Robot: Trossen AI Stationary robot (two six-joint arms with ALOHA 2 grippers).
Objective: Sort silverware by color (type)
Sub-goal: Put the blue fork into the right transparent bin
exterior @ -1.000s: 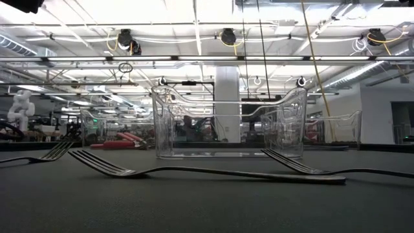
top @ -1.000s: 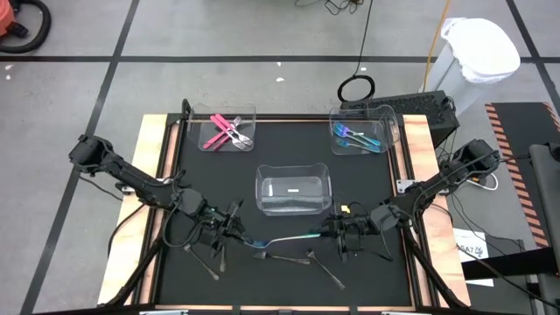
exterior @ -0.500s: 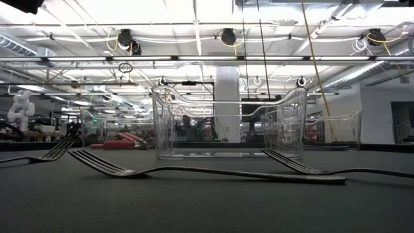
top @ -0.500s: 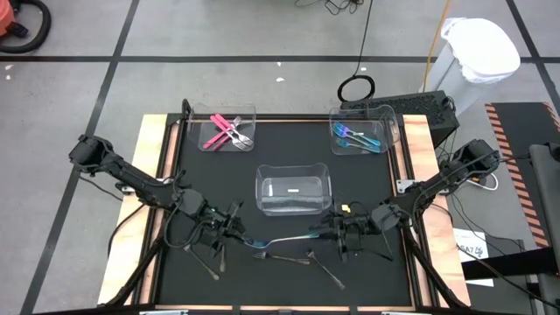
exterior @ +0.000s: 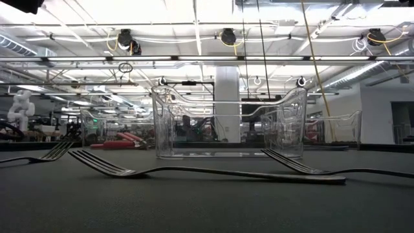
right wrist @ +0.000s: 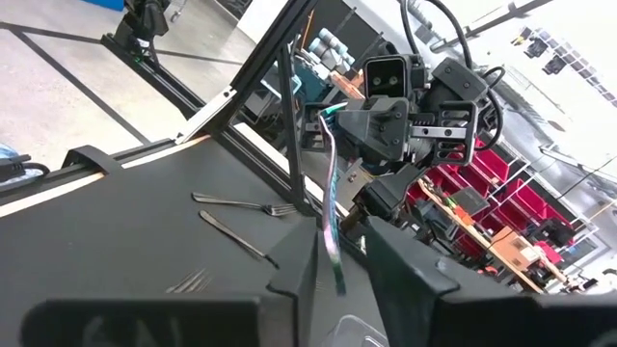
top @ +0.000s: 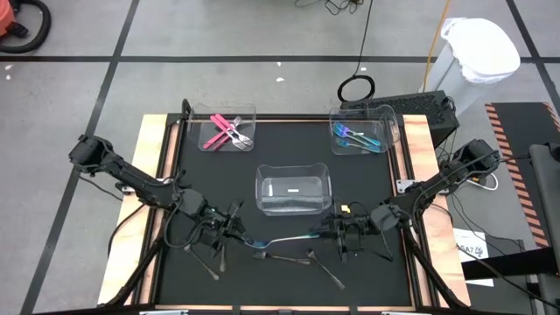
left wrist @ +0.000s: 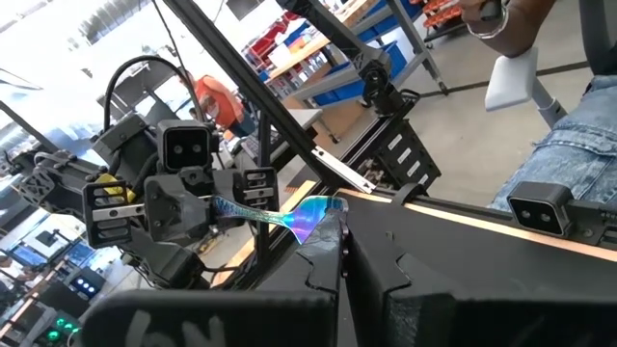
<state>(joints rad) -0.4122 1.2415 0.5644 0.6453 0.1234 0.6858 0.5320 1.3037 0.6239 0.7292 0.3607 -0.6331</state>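
Both arms meet low over the table's near middle. An iridescent blue-teal utensil spans level between my left gripper and my right gripper, each shut on one end. Its flared, shiny end is at my left fingers. Its thin shaft runs from my right fingers to the left gripper. Several plain grey forks lie flat on the black mat near the front edge, and they also show in the low view. Pink pieces lie in the far-left bin and blue-teal ones in the far-right bin. My left gripper pinches the utensil's wide iridescent end between its two fingertips, coming level from the table's left along its length. That end is lifted off the mat. My right gripper pinches the slim handle end between its two fingers, level from the table's right, with the tip of the handle reaching back between them. The utensil hangs clear of the table between the two grippers.
A clear bin stands at the table's middle, just beyond the grippers, with only a small pale label on its bottom. Grey forks lie under and near both arms. Wooden table rails border the mat. A person sits beyond the table.
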